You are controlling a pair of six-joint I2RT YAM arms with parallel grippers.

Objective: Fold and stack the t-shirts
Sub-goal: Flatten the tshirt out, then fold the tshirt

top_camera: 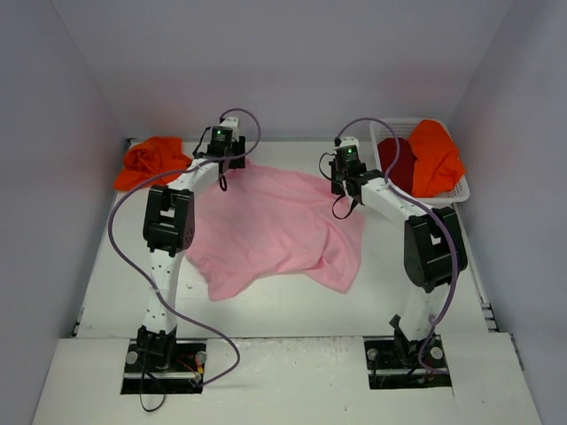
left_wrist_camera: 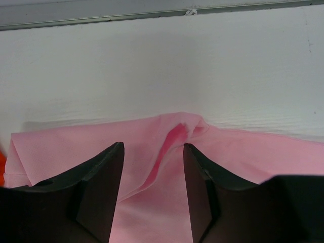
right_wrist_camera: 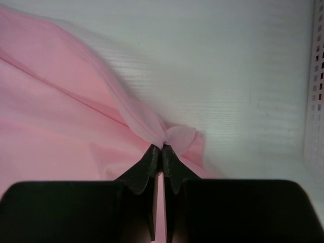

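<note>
The light pink t-shirt (top_camera: 275, 226) is lying spread out but rumpled across the middle of the white table (top_camera: 283, 310), and its near edge is bunching into loose folds.

At the pink shirt's far right corner the right gripper (right_wrist_camera: 162, 149) is pinching a small tuck of the cloth. Its jaws are pressing together and the fabric is puckering just past the tips.

At the pink shirt's far left corner the left gripper (left_wrist_camera: 153, 152) is hovering with its jaws standing well apart. They are straddling a raised ridge of pink cloth without clamping it. One of its dark fingers (left_wrist_camera: 101, 177) is sitting on each side of that crease; whether they are touching the fabric I cannot tell.

Both arms are reaching out over the pink shirt from its near side.

Just off the pink shirt's far left corner, a crumpled orange t-shirt (top_camera: 151, 162) is sitting in a heap on the table.

To the right of the pink shirt's far right corner, and apart from it, a white latticed basket (top_camera: 462, 189) is standing. A dark red t-shirt (top_camera: 399, 164) is lying in the half of the basket nearer the pink shirt. A second orange t-shirt (top_camera: 436, 158) is draping over the half farther from it.
</note>
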